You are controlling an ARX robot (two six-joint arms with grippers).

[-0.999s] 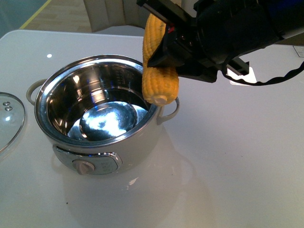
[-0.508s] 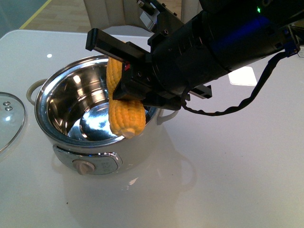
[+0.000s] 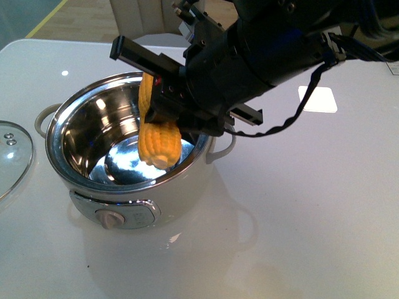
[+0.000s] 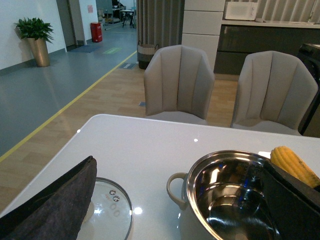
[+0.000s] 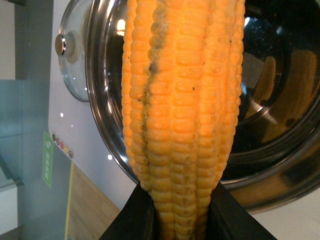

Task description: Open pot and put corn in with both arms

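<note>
My right pincer (image 3: pixel 163 111) is clamped on the corn (image 3: pixel 159 142), gripping its upper half. The cob is held at a strong slant, its near end above the open pot (image 3: pixel 187 184), close to the right side of the rim. The lid (image 3: pixel 11 156) lies on the counter (image 3: pixel 312 218), left of the pot. My left pincer (image 4: pixel 62 197) shows only a dark edge; it is open.

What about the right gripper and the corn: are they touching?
Touching. The right wrist view shows the corn wedged between the two black fingers of the right gripper, with no gap on either side.
</note>
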